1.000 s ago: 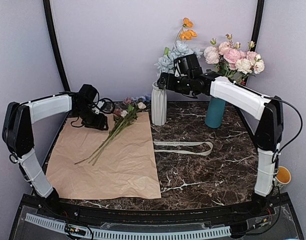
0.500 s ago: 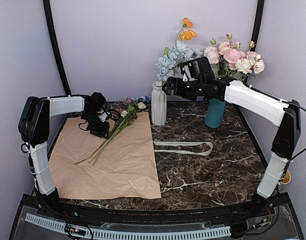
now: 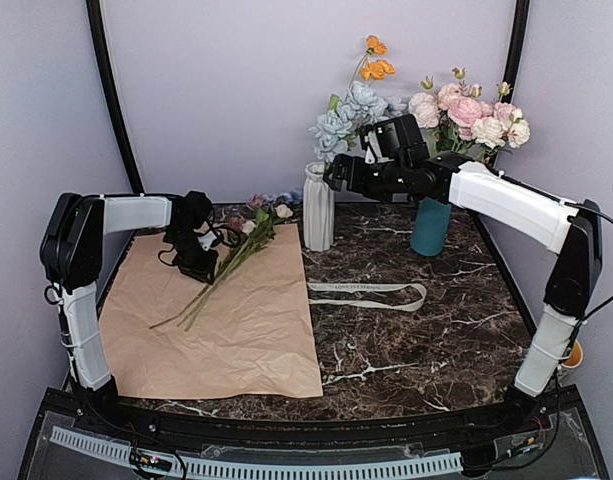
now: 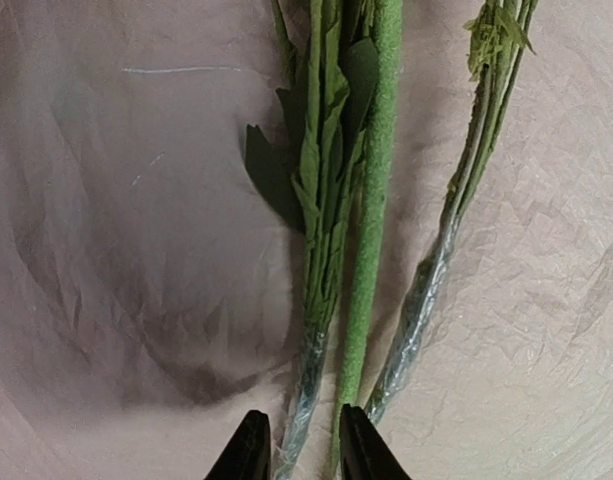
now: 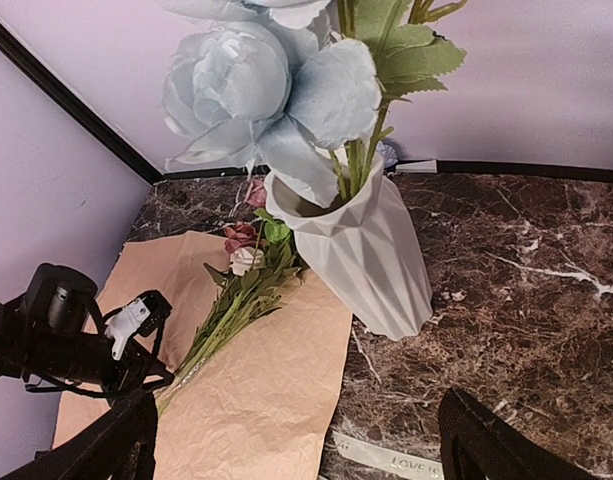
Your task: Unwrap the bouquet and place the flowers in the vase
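my left gripper (image 3: pixel 206 270) hung low over the brown paper (image 3: pixel 236 330) at the table's (image 3: pixel 416 340) 10 o'clock, nose down on the loose flowers (image 3: pixel 234 250) lying there. in my left wrist view its fingertips (image 4: pixel 251 452) stood close together on either side of a thin plastic-wrapped stem, with a fuzzy green stem just beside the right one. i could not tell whether they pinched anything. the stems ran away toward 12 o'clock in that view, and a third pair lay off at 1 o'clock.

my right gripper (image 3: pixel 331 172) hovered at the table's 12 o'clock with its fingers spread wide and nothing between them, just beside the blue blooms (image 3: pixel 348 108) and above the white ribbed vase (image 3: pixel 318 208). that vase stood upright at the paper's far right corner, with blue and orange blooms in it. a cream ribbon (image 3: pixel 371 290) lay flat on the marble near the middle. at 1 o'clock stood a teal vase (image 3: pixel 431 225) of pink roses (image 3: pixel 466 110).
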You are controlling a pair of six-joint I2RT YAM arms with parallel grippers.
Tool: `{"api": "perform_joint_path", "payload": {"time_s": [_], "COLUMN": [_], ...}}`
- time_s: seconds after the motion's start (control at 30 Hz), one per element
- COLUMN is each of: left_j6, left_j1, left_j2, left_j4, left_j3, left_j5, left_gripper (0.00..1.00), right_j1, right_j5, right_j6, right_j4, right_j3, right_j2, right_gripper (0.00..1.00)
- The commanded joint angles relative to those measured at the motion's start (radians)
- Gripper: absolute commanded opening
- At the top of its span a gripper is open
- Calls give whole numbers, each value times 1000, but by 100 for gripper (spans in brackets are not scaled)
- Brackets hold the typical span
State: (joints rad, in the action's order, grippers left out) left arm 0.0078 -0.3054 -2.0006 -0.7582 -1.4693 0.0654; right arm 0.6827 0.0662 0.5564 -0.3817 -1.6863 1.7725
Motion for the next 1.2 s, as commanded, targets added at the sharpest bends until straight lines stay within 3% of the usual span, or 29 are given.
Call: {"api": "perform_joint_path", "payload": {"time_s": [0.0, 0.33, 0.53, 0.77, 1.17], "left_j6": [8, 9, -5, -40, -131], "left_j1": [6, 6, 6, 6, 29], "left_j2": [-3, -46, -59, 5, 185], "left_j4": [-18, -9, -24, -72, -47], "left_j3": [29, 35, 5, -89, -149], "left_j5": [-15, -14, -32, -66, -7], "left_gripper": [27, 16, 0, 0, 0], "right_j1": [8, 9, 9, 10, 40], "right_j5": [-19, -49, -54, -62, -171], "right_j6": [-6, -18, -25, -40, -41], "right_j4": [38, 22, 23, 70, 256], "right_j3": [-31, -85, -105, -79, -25], "right_j2": [14, 50, 59, 42, 33], "right_gripper": [97, 97, 97, 97, 97]}}
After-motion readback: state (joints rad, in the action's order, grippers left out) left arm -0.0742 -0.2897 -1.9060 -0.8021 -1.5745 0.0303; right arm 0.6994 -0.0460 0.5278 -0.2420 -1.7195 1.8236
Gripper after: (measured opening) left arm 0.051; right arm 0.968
